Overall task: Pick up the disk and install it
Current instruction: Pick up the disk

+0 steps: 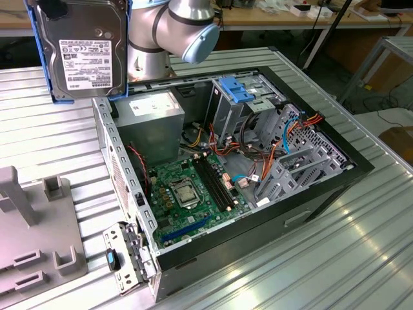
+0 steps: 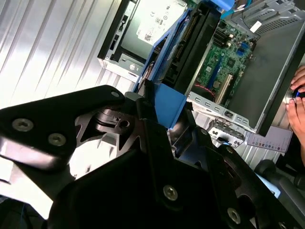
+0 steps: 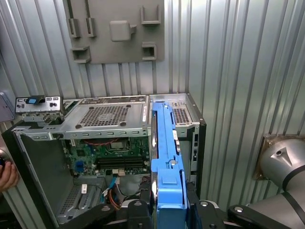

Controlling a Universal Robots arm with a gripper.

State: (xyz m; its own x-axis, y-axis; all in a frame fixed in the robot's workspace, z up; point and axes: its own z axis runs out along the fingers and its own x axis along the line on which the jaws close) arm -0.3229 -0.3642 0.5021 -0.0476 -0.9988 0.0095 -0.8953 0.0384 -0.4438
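Note:
The disk (image 1: 84, 51) hangs upright above the table in the exterior view's upper left. Its labelled grey face is turned to the camera and its blue carrier frame shows along the edges. It is beside the open computer case (image 1: 353, 169), above the corner with the power supply. In both wrist views my gripper (image 3: 167, 199) is shut on the disk (image 3: 167, 152), seen edge-on as a blue rail. Black fingers (image 2: 150, 102) clamp the blue frame (image 2: 169, 104). The open case lies beyond the disk.
Inside the case are a grey power supply with a white label (image 1: 151, 111), a green motherboard (image 1: 187, 190), a drive cage with a pale blue latch (image 1: 236, 90) and loose cables (image 1: 284, 139). A grey fixture plate (image 1: 32, 239) lies on the ribbed table. A person's hand (image 2: 298, 102) rests at the case.

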